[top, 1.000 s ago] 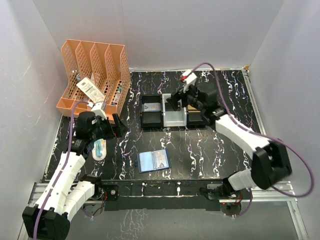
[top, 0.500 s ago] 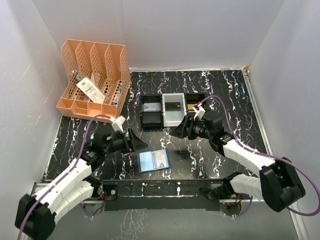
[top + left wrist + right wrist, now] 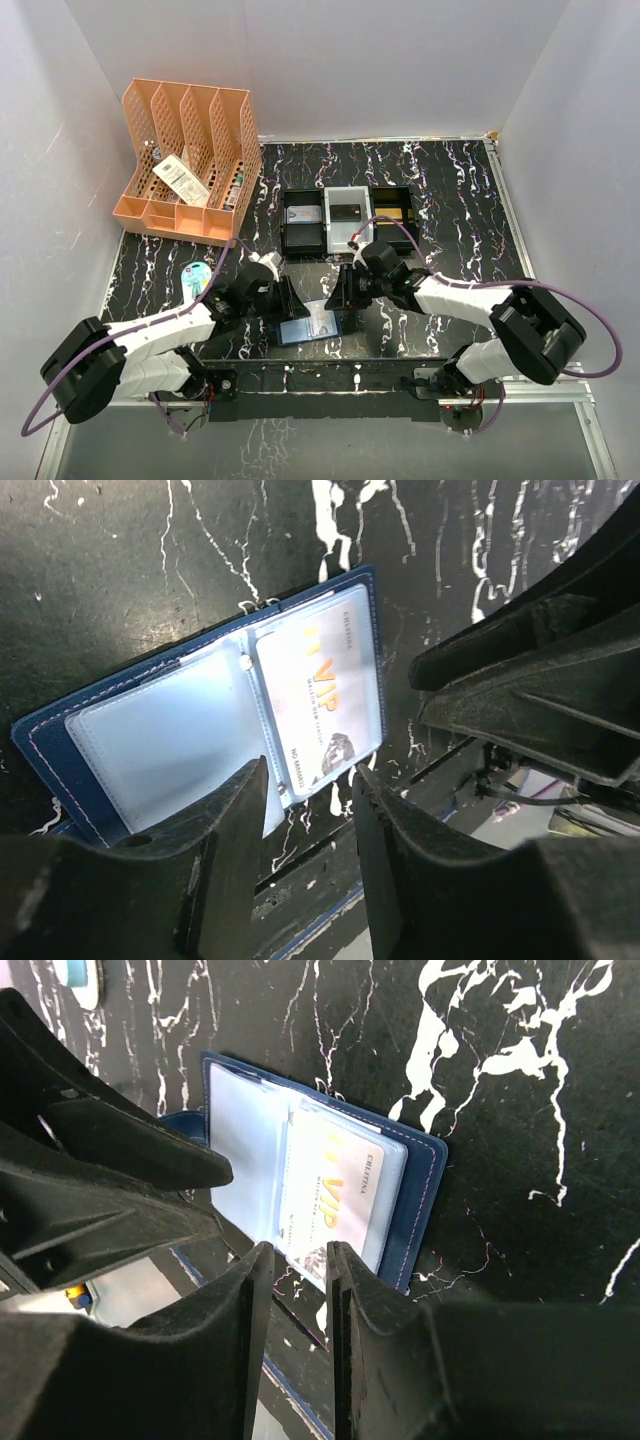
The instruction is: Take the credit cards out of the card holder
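The navy card holder [image 3: 306,326] lies open and flat near the table's front edge. In the left wrist view its [image 3: 165,735] left sleeve looks empty, and a pale credit card [image 3: 320,695] marked VIP sits in the right sleeve. The right wrist view shows the same credit card [image 3: 335,1195] in the card holder [image 3: 422,1200]. My left gripper [image 3: 291,304] hovers at the holder's left side, my right gripper [image 3: 346,294] at its right. Both left gripper [image 3: 310,790] and right gripper [image 3: 298,1260] are narrowly open over the card, nothing between the jaws.
Black and grey trays [image 3: 348,220] stand behind the holder, some with cards in them. An orange file rack [image 3: 185,150] fills the back left corner. A pale blue oval case [image 3: 197,275] lies left. The table's front rail [image 3: 320,378] runs just below the holder.
Both arms have swung from the sides and the trays down to the card holder. Both grippers have narrowed a lot. The holder has not moved.
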You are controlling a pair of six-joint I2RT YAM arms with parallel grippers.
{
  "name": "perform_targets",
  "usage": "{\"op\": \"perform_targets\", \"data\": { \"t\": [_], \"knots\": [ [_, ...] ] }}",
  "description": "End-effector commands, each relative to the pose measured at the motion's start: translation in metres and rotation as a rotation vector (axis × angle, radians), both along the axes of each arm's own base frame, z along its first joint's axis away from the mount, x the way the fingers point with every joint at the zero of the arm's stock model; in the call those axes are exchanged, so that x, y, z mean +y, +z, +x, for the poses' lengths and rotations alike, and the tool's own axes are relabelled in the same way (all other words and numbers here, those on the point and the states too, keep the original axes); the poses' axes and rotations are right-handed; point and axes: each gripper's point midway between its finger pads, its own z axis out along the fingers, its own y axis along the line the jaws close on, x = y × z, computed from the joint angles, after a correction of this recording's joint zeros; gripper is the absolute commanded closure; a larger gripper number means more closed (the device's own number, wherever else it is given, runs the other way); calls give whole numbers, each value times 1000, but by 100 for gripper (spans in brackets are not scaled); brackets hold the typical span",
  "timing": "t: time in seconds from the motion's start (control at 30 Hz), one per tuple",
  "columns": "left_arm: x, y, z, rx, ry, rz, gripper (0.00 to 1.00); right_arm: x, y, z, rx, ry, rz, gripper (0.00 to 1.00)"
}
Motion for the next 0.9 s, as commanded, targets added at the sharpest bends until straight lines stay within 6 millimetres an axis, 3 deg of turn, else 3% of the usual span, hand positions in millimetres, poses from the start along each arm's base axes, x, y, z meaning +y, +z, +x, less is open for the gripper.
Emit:
{"op": "perform_targets", "data": {
  "t": [0.0, 0.4, 0.67, 0.87],
  "knots": [
    [-11, 9, 13, -45, 49, 5, 63, 16, 13, 13, -32, -15, 9, 75],
    [-17, -11, 8, -12, 46, -7, 68, 8, -26, 4, 55, -33, -75, 79],
    [2, -39, 5, 41, 128, 75, 72, -2, -48, -4, 96, -42, -135, 82],
    [-6, -36, 2, 33, 119, -19, 75, -3, -53, -8, 117, -44, -136, 84]
  ]
}}
